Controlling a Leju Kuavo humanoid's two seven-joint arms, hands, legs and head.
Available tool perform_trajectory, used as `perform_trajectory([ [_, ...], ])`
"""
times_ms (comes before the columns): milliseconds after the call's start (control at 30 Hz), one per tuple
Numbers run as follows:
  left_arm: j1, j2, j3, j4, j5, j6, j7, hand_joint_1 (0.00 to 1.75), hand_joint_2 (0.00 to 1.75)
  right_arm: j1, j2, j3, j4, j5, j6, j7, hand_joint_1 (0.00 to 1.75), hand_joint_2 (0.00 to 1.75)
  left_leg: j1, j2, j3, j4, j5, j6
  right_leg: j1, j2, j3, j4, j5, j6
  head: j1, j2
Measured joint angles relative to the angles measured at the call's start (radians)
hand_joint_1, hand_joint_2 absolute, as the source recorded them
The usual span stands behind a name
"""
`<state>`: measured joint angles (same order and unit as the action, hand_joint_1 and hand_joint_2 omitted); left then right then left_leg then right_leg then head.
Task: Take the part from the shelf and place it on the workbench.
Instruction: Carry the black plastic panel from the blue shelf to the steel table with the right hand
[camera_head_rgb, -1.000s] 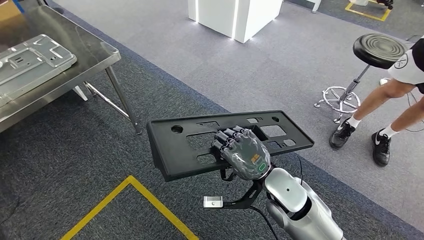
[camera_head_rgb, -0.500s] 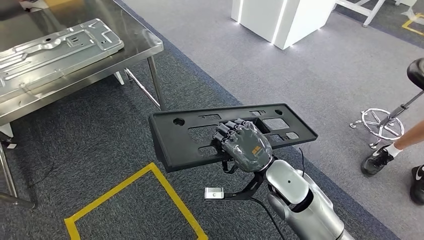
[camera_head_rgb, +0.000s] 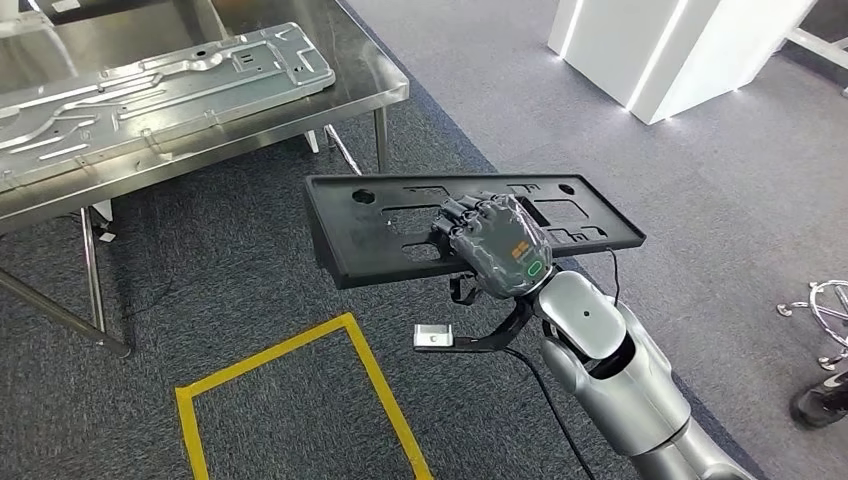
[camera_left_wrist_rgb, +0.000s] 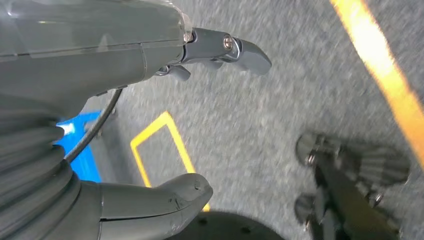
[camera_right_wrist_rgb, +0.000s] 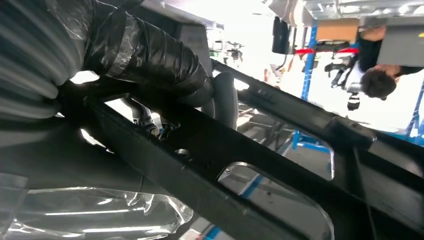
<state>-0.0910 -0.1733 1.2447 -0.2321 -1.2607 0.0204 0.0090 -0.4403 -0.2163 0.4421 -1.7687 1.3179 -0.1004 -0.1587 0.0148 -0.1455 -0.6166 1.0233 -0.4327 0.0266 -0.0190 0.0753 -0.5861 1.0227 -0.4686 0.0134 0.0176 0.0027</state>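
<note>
The right hand (camera_head_rgb: 497, 258) grips the black part (camera_head_rgb: 400, 240) near its middle and holds it level above the carpet, right of the steel bench (camera_head_rgb: 385, 85) and apart from it; the hand's back covers some of the part's cut-outs, and its fingertips are hidden in them; in the right wrist view the thumb (camera_right_wrist_rgb: 150, 60) wraps the part's dark bar (camera_right_wrist_rgb: 210, 150), the rest blurred and backlit; the left hand (camera_left_wrist_rgb: 125, 60) hangs over the floor holding nothing, thumb and fingers apart; a silver panel (camera_head_rgb: 150, 85) lies on the bench, cut off at the frame's left edge; a yellow floor outline (camera_head_rgb: 290, 350) lies below the part; a shoe (camera_head_rgb: 820, 400) is cut off at the far right.
</note>
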Motion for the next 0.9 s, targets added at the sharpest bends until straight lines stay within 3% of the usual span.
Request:
perform_trajectory([
  [33,0.002,0.0,0.0,0.0,0.002,-0.002,0.003,0.0,1.75,-0.008,0.0,0.0,0.003,-0.002,0.004,-0.001,1.75,1.75,0.002,-0.002,-0.003,-0.001,0.001,-0.007,-0.001,-0.014,0.004,-0.005,0.002,-0.004,0.0,0.0],
  [100,0.004,0.0,0.001,0.0,0.003,-0.009,0.006,0.0,1.75,-0.025,-0.001,0.0,0.01,-0.007,0.011,-0.002,1.75,1.75,-0.002,0.045,-0.017,0.029,-0.02,-0.018,-0.004,-0.042,0.015,-0.02,0.006,-0.015,0.0,0.0],
  [167,0.002,0.0,0.001,-0.001,0.002,-0.016,0.006,0.0,1.75,-0.042,-0.001,0.0,0.017,-0.014,0.019,-0.004,1.75,1.75,-0.004,0.115,-0.067,0.133,-0.076,-0.027,-0.003,-0.072,0.022,-0.027,0.006,-0.024,-0.001,0.0],
  [233,-0.001,0.0,0.001,-0.001,0.001,-0.02,0.006,0.0,1.75,-0.056,-0.001,-0.001,0.025,-0.019,0.026,-0.009,1.75,1.75,0.0,0.135,-0.128,0.252,-0.121,-0.035,0.001,-0.104,0.024,-0.026,0.002,-0.027,-0.001,0.0],
  [267,-0.001,0.0,0.001,-0.001,0.0,-0.021,0.006,0.0,1.75,-0.06,-0.001,-0.001,0.03,-0.02,0.028,-0.011,1.75,1.75,0.002,0.138,-0.138,0.27,-0.118,-0.038,0.002,-0.12,0.025,-0.025,0.0,-0.027,-0.001,0.0],
  [300,0.0,-0.001,0.001,-0.001,-0.001,-0.022,0.006,0.0,1.75,-0.063,-0.001,0.0,0.034,-0.021,0.029,-0.013,1.75,1.75,0.002,0.141,-0.128,0.25,-0.097,-0.039,0.002,-0.135,0.027,-0.024,-0.003,-0.025,-0.001,0.0],
  [333,0.001,-0.001,0.001,-0.001,-0.001,-0.022,0.006,0.0,1.75,-0.067,-0.001,0.0,0.038,-0.021,0.029,-0.013,1.75,1.75,0.002,0.15,-0.097,0.19,-0.063,-0.039,0.002,-0.149,0.03,-0.022,-0.006,-0.022,-0.001,0.0],
  [400,0.0,-0.001,0.001,-0.001,-0.004,-0.022,0.006,0.0,1.75,-0.077,-0.001,0.0,0.044,-0.021,0.029,-0.013,1.75,1.75,-0.004,0.198,-0.027,0.056,-0.014,-0.027,0.007,-0.173,0.035,-0.017,-0.016,-0.014,-0.001,0.0],
  [467,-0.001,-0.001,0.001,-0.002,-0.005,-0.023,0.006,0.0,1.75,-0.086,0.0,0.0,0.049,-0.021,0.032,-0.013,1.75,1.75,-0.014,0.224,-0.002,0.001,-0.005,-0.009,0.014,-0.194,0.039,-0.014,-0.023,-0.004,0.0,0.0],
  [533,0.0,-0.001,0.001,-0.002,-0.006,-0.024,0.006,0.0,1.75,-0.094,0.002,0.0,0.055,-0.021,0.037,-0.013,1.75,1.75,-0.015,0.2,-0.002,-0.003,-0.003,0.005,0.016,-0.213,0.043,-0.014,-0.028,0.006,0.0,0.0],
  [567,0.001,-0.001,0.001,-0.002,-0.007,-0.024,0.007,0.0,1.75,-0.099,0.003,0.0,0.058,-0.021,0.04,-0.012,1.75,1.75,-0.013,0.187,0.0,-0.006,-0.001,0.011,0.013,-0.202,0.044,-0.008,-0.036,0.012,0.0,0.0],
  [600,0.001,-0.001,0.001,-0.002,-0.007,-0.025,0.009,0.0,1.75,-0.104,0.004,0.0,0.061,-0.021,0.042,-0.011,1.75,1.75,-0.011,0.175,0.002,-0.01,0.002,0.016,0.01,-0.177,0.037,0.014,-0.053,0.016,0.0,0.0],
  [667,-0.001,-0.001,0.001,-0.002,-0.007,-0.026,0.011,0.0,1.75,-0.111,0.005,0.0,0.067,-0.023,0.045,-0.009,1.75,1.75,-0.007,0.152,0.004,-0.013,0.005,0.025,0.005,-0.109,-0.011,0.119,-0.112,0.022,0.0,0.0],
  [733,-0.004,-0.001,0.001,-0.002,-0.007,-0.027,0.013,0.0,1.75,-0.113,0.006,0.0,0.075,-0.031,0.053,-0.008,1.75,1.75,-0.007,0.127,0.003,-0.012,0.005,0.029,0.004,-0.082,-0.079,0.247,-0.159,0.024,0.0,0.0],
  [767,-0.003,-0.001,0.001,-0.002,-0.007,-0.027,0.014,0.0,1.75,-0.113,0.006,0.0,0.08,-0.037,0.059,-0.007,1.75,1.75,-0.007,0.115,0.003,-0.01,0.004,0.03,0.004,-0.08,-0.097,0.275,-0.155,0.025,0.0,0.0],
  [800,-0.002,-0.001,0.001,-0.002,-0.008,-0.027,0.015,0.0,1.75,-0.114,0.006,0.0,0.085,-0.043,0.064,-0.008,1.75,1.75,-0.007,0.104,0.004,-0.007,0.003,0.03,0.004,-0.079,-0.098,0.262,-0.13,0.024,0.0,0.0],
  [900,0.001,-0.001,0.001,-0.002,-0.01,-0.03,0.016,0.0,1.75,-0.13,0.005,0.001,0.097,-0.053,0.077,-0.01,1.75,1.75,-0.008,0.08,0.003,0.002,-0.002,0.023,0.003,-0.071,-0.033,0.079,-0.019,0.016,0.0,0.0],
])
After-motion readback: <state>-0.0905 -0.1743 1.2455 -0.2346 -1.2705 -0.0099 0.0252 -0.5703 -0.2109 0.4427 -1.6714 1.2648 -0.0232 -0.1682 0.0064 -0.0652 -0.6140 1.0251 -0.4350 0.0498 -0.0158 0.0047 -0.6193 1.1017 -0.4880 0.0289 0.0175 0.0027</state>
